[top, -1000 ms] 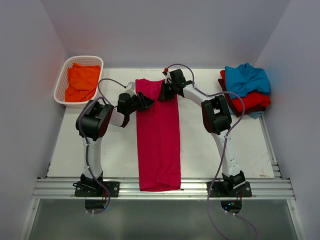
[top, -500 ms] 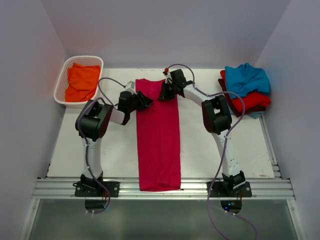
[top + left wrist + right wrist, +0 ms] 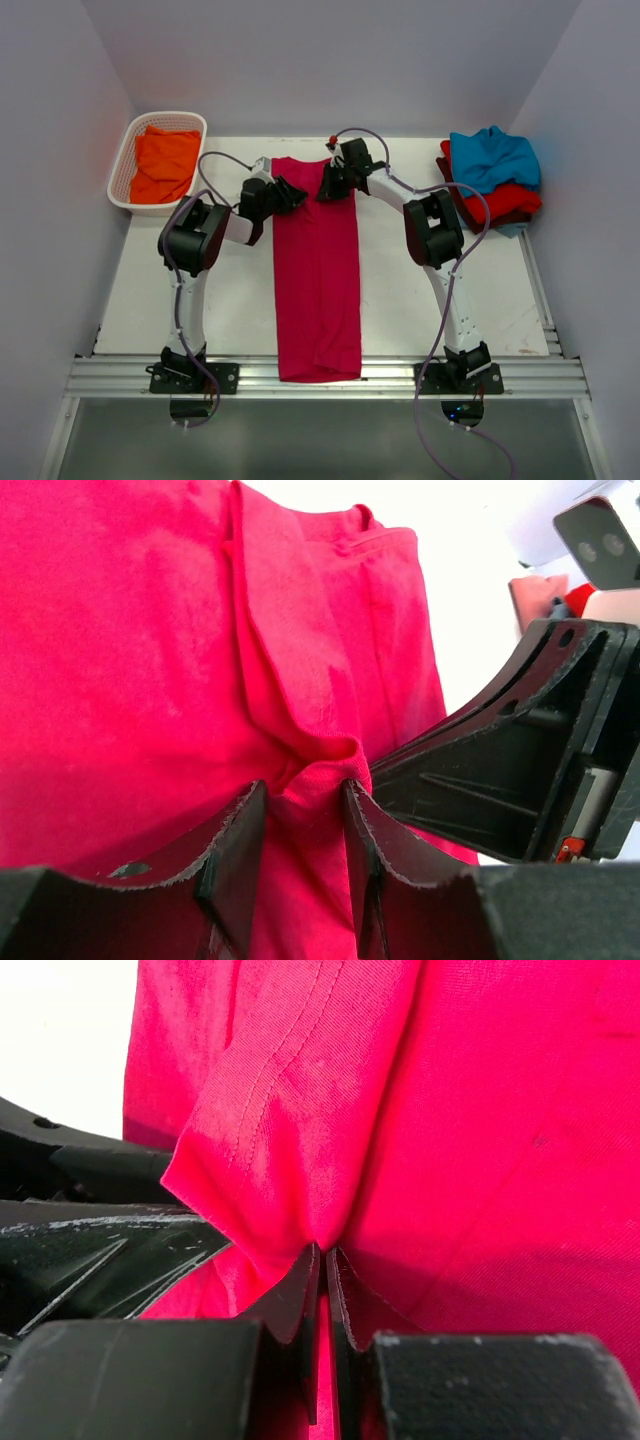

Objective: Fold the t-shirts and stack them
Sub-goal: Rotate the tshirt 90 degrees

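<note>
No writing, brand, number or sign can be read in any view; the crimson-pink t-shirt (image 3: 317, 270) shows only plain cloth and stitching (the close wrist views included); the white lattice basket (image 3: 121, 168) bears no mark that can be made out.

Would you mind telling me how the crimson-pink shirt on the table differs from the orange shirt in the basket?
The crimson-pink shirt lies stretched in a long narrow strip on the table; the orange shirt sits bundled compactly in the white basket. The right gripper pinches the crimson-pink shirt's far end, and the left gripper is still partly open around the cloth there; nothing touches the orange shirt. Both are plain, solid-coloured cloth.
</note>
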You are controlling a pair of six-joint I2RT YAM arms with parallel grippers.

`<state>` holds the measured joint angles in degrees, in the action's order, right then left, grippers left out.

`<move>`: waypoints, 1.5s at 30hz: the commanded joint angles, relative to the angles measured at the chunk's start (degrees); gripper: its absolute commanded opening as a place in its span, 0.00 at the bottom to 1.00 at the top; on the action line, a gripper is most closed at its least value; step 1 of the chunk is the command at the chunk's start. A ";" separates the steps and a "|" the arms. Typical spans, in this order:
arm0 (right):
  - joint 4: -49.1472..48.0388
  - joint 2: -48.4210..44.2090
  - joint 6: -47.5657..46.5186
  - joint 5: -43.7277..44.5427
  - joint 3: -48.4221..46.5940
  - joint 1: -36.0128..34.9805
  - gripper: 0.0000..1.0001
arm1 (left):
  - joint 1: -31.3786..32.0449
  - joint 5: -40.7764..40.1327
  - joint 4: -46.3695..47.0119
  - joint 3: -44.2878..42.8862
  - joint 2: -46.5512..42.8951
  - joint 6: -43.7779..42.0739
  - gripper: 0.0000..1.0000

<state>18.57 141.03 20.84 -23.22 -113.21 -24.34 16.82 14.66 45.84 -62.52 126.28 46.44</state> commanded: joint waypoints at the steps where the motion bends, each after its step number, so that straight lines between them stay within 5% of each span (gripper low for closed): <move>1: 4.46 0.30 -0.98 3.01 1.67 1.05 0.04 | -0.65 0.81 5.12 -1.73 2.91 0.50 0.40; 10: 4.37 0.65 -0.89 2.92 1.50 1.22 0.03 | -0.65 2.40 6.71 2.04 0.03 0.68 0.35; 18: 4.55 1.26 -0.80 2.66 1.15 1.22 0.02 | -0.73 1.34 6.36 5.04 -4.90 -0.29 0.13; 27: 4.37 1.26 -0.80 2.57 1.41 1.40 0.02 | -0.73 1.69 4.53 4.78 -5.95 -0.47 0.07; 36: 4.55 1.26 -0.80 2.74 1.41 1.40 0.02 | -1.44 -2.17 -31.37 -10.84 -10.26 -5.03 0.21; 45: 4.64 1.44 -0.80 2.66 1.32 1.49 0.02 | -3.02 -3.14 -40.91 -15.34 -15.35 -6.27 0.22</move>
<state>18.65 141.05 20.99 -23.57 -113.21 -24.03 14.59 12.56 10.81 -75.20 114.19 42.19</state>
